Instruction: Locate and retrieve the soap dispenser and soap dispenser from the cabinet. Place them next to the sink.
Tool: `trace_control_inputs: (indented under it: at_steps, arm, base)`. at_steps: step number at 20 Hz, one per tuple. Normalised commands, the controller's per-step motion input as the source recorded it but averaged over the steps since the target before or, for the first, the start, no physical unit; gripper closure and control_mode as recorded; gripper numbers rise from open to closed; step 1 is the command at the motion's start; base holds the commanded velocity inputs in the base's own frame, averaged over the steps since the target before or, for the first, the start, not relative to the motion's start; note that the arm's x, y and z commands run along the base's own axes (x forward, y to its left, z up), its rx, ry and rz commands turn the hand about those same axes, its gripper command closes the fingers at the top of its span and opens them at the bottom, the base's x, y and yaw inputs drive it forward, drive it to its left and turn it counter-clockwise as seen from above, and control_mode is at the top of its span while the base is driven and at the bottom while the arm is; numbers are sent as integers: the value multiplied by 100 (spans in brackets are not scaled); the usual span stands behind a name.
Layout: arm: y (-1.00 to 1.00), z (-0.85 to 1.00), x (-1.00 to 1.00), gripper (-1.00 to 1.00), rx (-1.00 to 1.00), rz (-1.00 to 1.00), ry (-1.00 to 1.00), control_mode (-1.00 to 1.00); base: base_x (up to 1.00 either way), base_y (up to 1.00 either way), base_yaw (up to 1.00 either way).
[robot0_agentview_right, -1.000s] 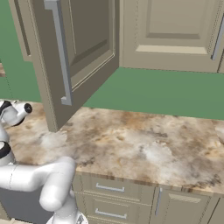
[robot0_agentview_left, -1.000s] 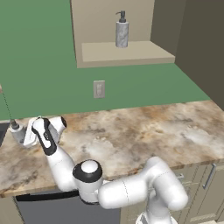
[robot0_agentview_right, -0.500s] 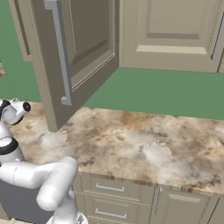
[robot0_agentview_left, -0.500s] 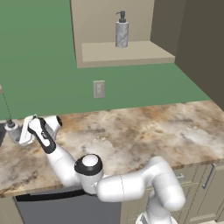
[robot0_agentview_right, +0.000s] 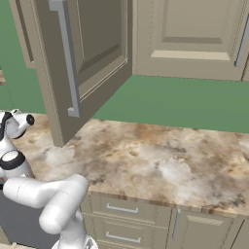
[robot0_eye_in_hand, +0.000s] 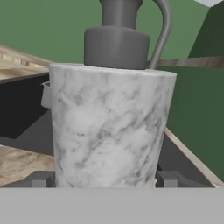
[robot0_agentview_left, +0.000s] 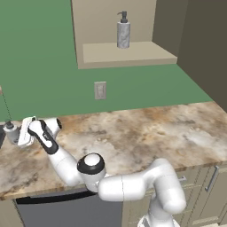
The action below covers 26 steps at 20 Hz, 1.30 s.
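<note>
Marbled grey-white, the first soap dispenser [robot0_eye_in_hand: 111,127] sits between my two dark fingertips [robot0_eye_in_hand: 38,178], one tip showing at each side of its base. I judge my gripper [robot0_agentview_left: 17,135] to be clamped on this bottle, though actual contact at the pads is cut off at the picture's lower edge. I hold it at the far left end of the stone counter [robot0_agentview_left: 146,133], since that end borders the sink [robot0_eye_in_hand: 26,118], whose dark basin shows just behind the bottle. My arm is stretched low and far left so that the bottle can be set down beside the basin rather than in it.

The held bottle is a plain upright cylinder with a dark grey pump head and a thin curved spout. Its wall looks smooth, so I judge that a firm, level grip is needed.

The second soap dispenser [robot0_agentview_left: 123,30] stands upright on the pale shelf of the cabinet [robot0_agentview_left: 128,54], well apart from my gripper, up and to the right. The cabinet door [robot0_agentview_right: 82,58] hangs open, leaving that shelf reachable for the next pick.
</note>
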Motion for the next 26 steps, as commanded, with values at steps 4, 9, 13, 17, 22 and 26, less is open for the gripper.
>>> trace_control_inputs:
  at_steps: [4,9,13,17,22,26]
  arm:
    - [0,-17,2,-100,1,0,0,-100]
    - [0,-3,1,-100,0,0,6,-100]
    - [-1,0,2,-100,-4,0,12,-100]
    - [-23,0,0,-100,-3,0,13,-100]
    - [-39,1,0,-100,0,0,10,-100]
    - [-31,0,0,-100,0,-1,6,-100]
  base:
    - [0,0,0]
    - [0,0,0]
    - [0,0,0]
    - [0,0,0]
    - [0,0,0]
    - [0,0,0]
